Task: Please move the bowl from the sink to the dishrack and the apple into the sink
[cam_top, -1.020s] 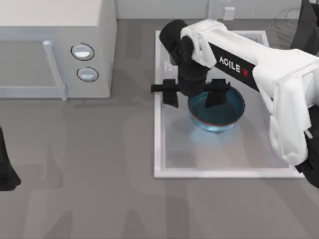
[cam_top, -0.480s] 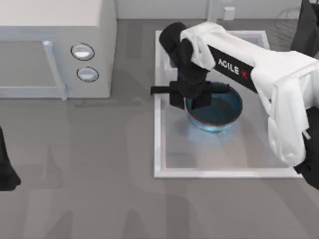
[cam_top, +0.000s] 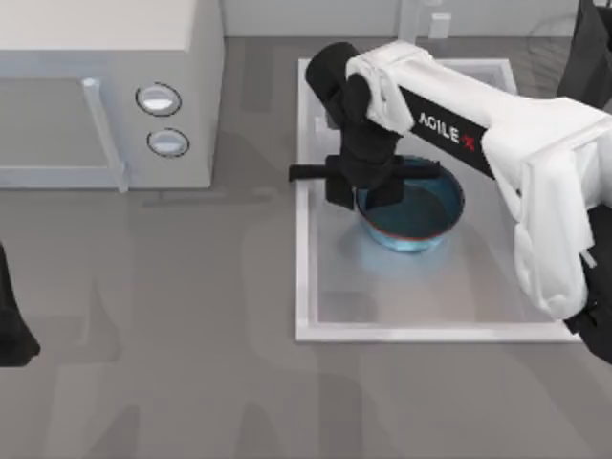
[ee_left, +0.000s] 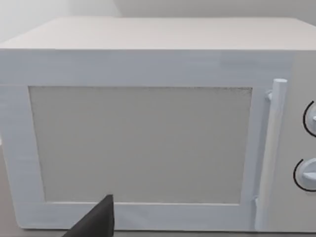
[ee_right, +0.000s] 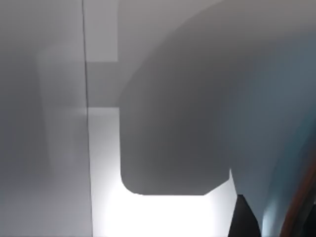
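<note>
While the grey bench (cam_top: 172, 335) is stretching out under everything, the white microwave (cam_top: 105, 91) is sitting at its far left and the sink (cam_top: 308, 239) is lying to the right of the middle, with its rim running along the top view's left side and near side. My right arm is reaching across the sink from the right, and the right gripper (cam_top: 360, 196) is sitting at the left rim of the bowl (cam_top: 421, 215), which is resting on the sink floor toward the far half. Its fingers are drawn narrow and appear to be pinching the bowl's rim between them, one outside the wall and one inside, though the wrist body is covering the exact contact. In the right wrist view the bowl's teal wall (ee_right: 276, 148) is lying very close, beside the sink's pale floor. My left arm is staying parked at the near left edge of the bench, its wrist camera facing the microwave door, and I cannot tell how its fingers are set. To do this step well, I judge the grip should be firm before any lift, since a thin rim pinch lets a glossy bowl swing or slip; the lift should be going straight up and clear of the sink's raised rim before travelling sideways, slowly and level, toward the dishrack. Neither apple nor dishrack is clearly identifiable from here.
</note>
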### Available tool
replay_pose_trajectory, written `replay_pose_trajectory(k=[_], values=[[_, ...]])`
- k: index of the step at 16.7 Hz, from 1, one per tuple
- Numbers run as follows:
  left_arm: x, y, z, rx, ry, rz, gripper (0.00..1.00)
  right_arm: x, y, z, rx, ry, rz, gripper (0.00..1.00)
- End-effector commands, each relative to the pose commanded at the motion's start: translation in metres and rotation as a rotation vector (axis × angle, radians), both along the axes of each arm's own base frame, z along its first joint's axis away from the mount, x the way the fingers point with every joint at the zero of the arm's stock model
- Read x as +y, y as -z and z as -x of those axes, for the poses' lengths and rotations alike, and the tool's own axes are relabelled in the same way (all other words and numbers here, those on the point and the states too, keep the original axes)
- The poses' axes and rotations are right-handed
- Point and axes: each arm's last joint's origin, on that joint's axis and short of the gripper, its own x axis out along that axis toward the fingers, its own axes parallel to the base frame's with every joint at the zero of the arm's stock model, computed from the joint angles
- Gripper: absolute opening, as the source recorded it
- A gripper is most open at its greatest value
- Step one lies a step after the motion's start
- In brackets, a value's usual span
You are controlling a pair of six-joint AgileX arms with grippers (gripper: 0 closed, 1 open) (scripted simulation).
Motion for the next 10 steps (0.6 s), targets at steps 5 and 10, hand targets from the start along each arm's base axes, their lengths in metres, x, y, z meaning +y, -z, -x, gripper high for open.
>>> replay_pose_trajectory(k=[5,10], values=[[0.000,0.000,0.000,0.000,0.000,0.000,1.00,0.005,-0.010,0.006,0.007,0.001,0.006,0.00],[0.000,0.000,0.000,0.000,0.000,0.000,1.00,0.035,-0.085,0.052,0.005,0.002,0.008,0.00]])
